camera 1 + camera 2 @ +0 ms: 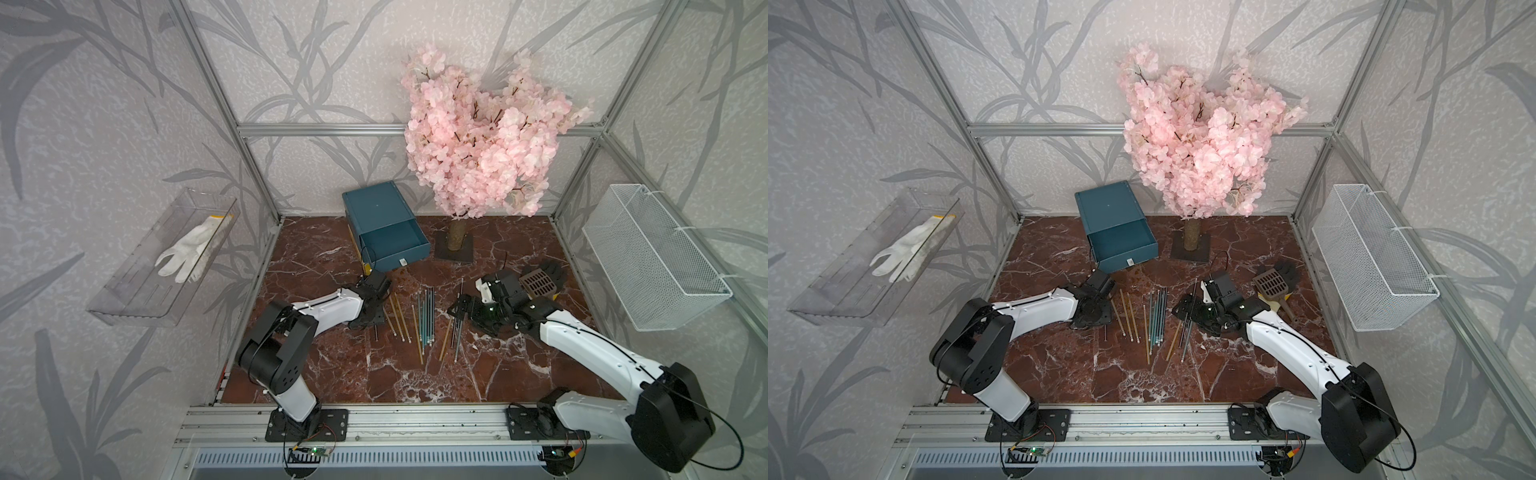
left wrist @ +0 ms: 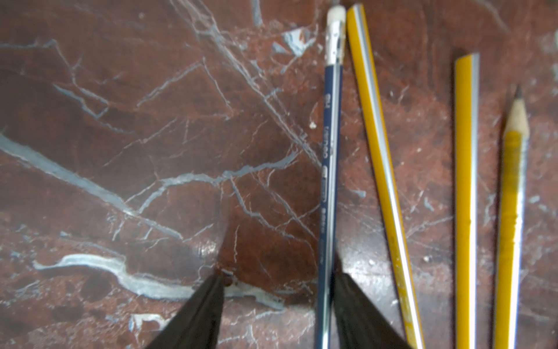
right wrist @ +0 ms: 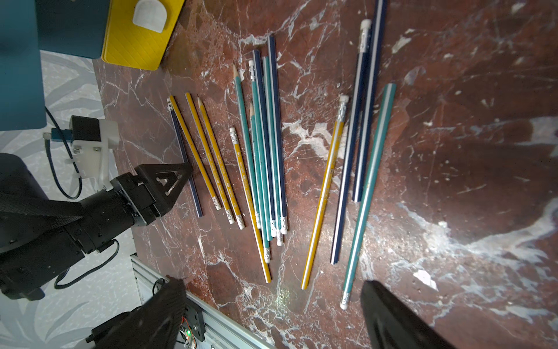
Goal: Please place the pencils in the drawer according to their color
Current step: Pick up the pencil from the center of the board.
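The pencils (image 1: 426,316) lie spread on the red marble floor between my arms: navy, teal and yellow ones (image 3: 265,151). My left gripper (image 2: 279,273) is down at the floor, jaws apart. A navy pencil (image 2: 330,151) lies between its fingers, right beside one finger and well away from the other. Three yellow pencils (image 2: 377,151) lie just outside that finger. My right gripper (image 3: 271,284) hovers open above the right-hand pencils, holding nothing. The drawer chest (image 1: 376,203) stands at the back with its top teal drawer (image 1: 395,245) pulled out; the yellow drawer (image 3: 136,36) is lowest.
A pink blossom tree (image 1: 478,137) on a dark base (image 1: 455,249) stands right of the chest. A brown slotted scoop (image 1: 538,282) lies behind my right arm. A white wire basket (image 1: 652,257) hangs on the right wall, a clear shelf with a white glove (image 1: 187,249) on the left.
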Tool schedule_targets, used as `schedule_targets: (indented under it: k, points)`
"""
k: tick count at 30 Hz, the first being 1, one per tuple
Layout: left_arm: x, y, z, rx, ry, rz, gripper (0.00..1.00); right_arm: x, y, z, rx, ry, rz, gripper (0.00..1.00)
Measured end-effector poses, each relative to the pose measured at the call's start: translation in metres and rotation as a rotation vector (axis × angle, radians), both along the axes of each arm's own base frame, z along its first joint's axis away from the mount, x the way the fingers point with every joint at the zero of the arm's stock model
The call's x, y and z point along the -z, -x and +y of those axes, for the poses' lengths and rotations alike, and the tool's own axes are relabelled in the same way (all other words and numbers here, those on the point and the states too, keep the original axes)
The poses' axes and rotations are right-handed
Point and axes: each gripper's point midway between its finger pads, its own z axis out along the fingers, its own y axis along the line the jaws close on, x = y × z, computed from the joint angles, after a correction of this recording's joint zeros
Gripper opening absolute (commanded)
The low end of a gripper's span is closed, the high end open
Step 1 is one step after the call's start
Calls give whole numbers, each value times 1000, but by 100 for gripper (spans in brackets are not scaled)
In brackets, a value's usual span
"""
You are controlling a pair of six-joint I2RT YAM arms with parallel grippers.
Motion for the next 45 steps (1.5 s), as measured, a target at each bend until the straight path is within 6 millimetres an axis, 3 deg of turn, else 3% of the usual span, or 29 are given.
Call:
schedule_targets:
  k: [17, 24, 31, 41, 45]
  points:
    - [1, 1, 2, -7, -10, 9, 0, -5, -2, 1, 2, -3, -8, 94]
    - [0, 5, 3, -21, -3, 12, 0, -9, -4, 2, 1, -6, -15, 94]
    - [-7, 29, 18, -82, 1, 27, 0, -17, -7, 4, 0, -16, -30, 94]
    - [-64, 23, 42, -176, -34, -141, 0, -17, -7, 5, -1, -17, -29, 94]
    - [-96, 18, 58, -218, -76, -232, 0, -18, -7, 5, -2, -19, -30, 94]
